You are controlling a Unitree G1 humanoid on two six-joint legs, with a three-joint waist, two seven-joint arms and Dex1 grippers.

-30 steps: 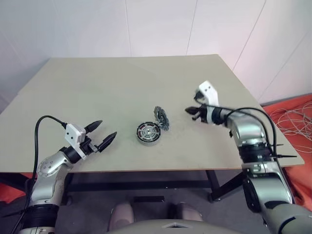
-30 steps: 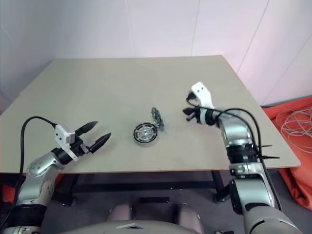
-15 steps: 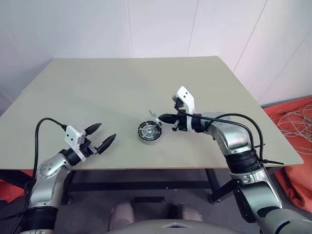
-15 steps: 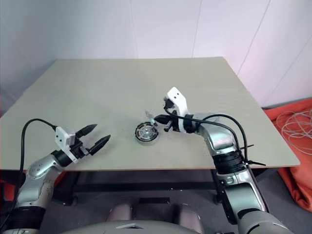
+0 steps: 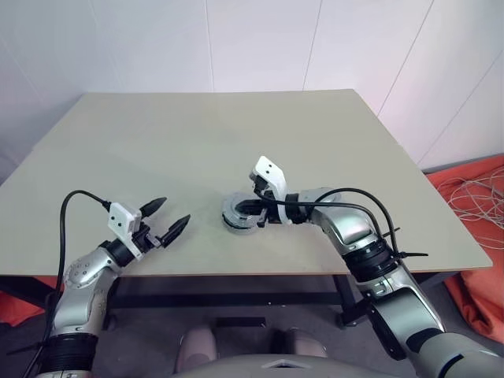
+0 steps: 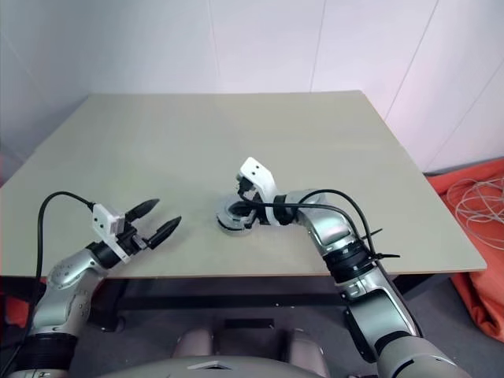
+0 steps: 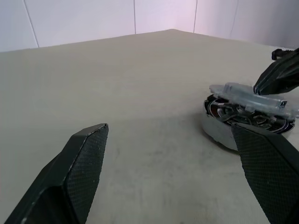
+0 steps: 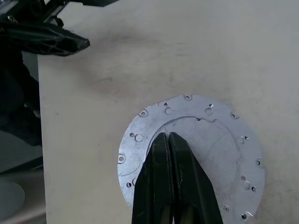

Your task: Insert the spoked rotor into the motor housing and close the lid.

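Nearest, at about 8 o'clock from the work, the left pincer (image 5: pixel 175 210) hangs released over the counter's (image 5: pixel 157 142) front edge, fingers spread wide, pointing toward the parts but well apart from them; it carries nothing. At the centre of the counter sits the housing (image 7: pixel 219 135), and through the gap under the lid its reddish windings show, with silver spokes across them that look like the rotor (image 7: pixel 243 113) already dropped in, though how deep it sits cannot be told. The lid (image 8: pixel 210 149) lies on top of the housing, pale drilled face up, tilted and not flush: the rim toward the left pincer stands proud while the far side sits lower. The right pincer (image 5: pixel 239 209) reaches in from 3 o'clock, clenched with both fingers pressed together, tips resting on the lid's upper face near its middle, grasping nothing. The step in hand looks like seating the lid. To do it well, the closed tips should press straight down, working toward the raised rim at 8 o'clock rather than the low side, so the disc levels instead of tipping further. Push gently, since a sideways shove could skate the lid off or slide the whole housing. If it will not settle, bring the free left pincer in to steady the housing wall.
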